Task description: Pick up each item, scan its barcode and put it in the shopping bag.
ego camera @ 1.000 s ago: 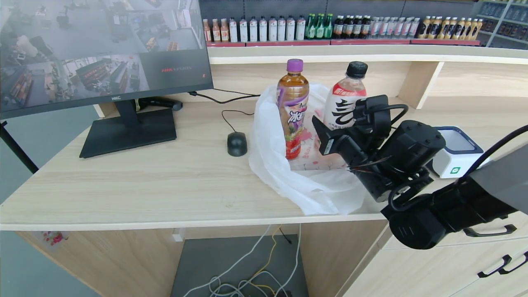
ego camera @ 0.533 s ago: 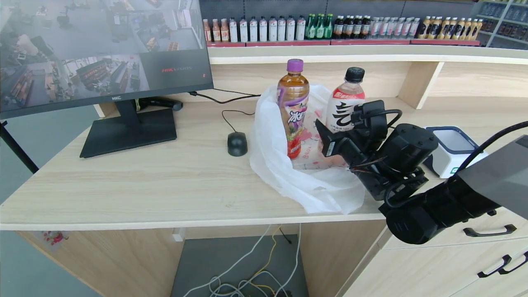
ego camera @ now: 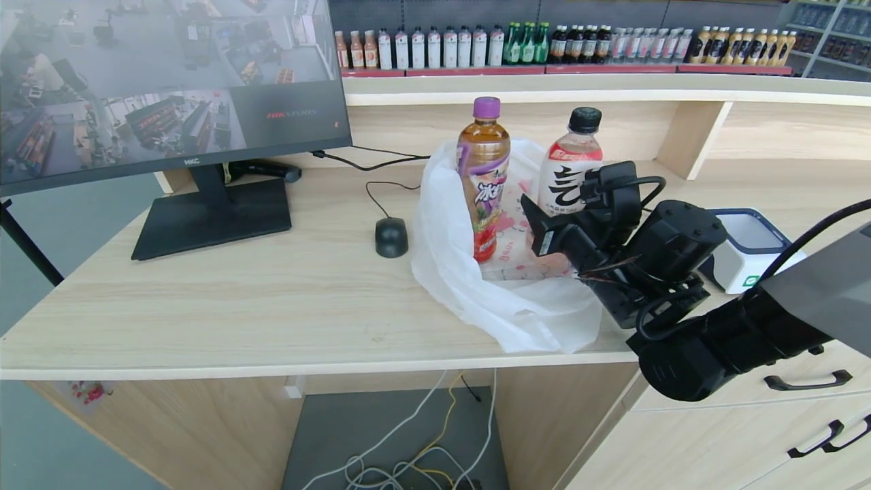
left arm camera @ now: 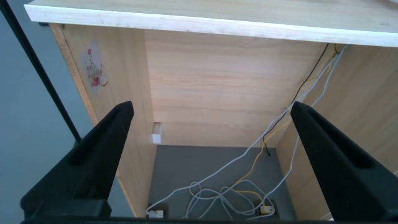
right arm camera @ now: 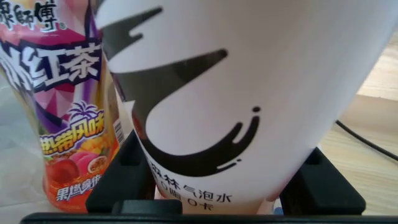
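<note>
One item looks done: the tea bottle (ego camera: 483,184) stands upright in the bag (ego camera: 476,292), right of the counter's (ego camera: 272,292) middle and back from its front edge. The white bottle (ego camera: 570,173) is in the bag's mouth just beside it, with the right gripper (right arm camera: 224,193) clamped low on its body. Whether its base rests yet is hidden. Its long axis runs vertical, cap up, label toward the robot. Likely left: release and withdraw. The left gripper (left arm camera: 211,162) hangs in front of the counter, higher than its top — jaws apart, empty.
</note>
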Motion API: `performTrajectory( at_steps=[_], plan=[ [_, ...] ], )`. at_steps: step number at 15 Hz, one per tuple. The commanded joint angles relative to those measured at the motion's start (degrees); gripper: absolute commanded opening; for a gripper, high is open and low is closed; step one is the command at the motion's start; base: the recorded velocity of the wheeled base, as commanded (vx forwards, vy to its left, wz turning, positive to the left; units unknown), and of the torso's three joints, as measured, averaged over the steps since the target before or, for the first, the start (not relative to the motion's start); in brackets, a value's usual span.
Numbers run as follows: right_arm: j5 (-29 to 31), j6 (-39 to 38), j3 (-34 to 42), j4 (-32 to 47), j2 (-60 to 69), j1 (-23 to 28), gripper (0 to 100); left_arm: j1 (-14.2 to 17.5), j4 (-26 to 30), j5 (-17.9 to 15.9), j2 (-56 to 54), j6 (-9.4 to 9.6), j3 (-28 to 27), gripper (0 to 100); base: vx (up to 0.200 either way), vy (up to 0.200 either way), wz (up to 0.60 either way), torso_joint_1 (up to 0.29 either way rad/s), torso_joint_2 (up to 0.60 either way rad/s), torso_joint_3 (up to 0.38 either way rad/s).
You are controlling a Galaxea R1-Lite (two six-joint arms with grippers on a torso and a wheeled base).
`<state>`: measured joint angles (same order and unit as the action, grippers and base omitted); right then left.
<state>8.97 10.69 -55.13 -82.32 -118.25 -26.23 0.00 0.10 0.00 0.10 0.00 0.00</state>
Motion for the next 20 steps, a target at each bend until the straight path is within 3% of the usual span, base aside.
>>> performTrajectory(
  at_steps=[1, 20],
  plan=[
    [0.0, 0.0, 0.0, -0.1, -0.3, -0.3, 0, 0.0, 0.0, 0.0, 0.0, 0.00, 0.0, 100, 0.000, 0.000, 0.00, 0.000, 0.00, 0.000],
    [-0.2, -0.8, 2.5, -0.2, -1.3, -1.3, 0, 0.0, 0.0, 0.0, 0.0, 0.00, 0.0, 100, 0.000, 0.000, 0.00, 0.000, 0.00, 0.000]
  ],
)
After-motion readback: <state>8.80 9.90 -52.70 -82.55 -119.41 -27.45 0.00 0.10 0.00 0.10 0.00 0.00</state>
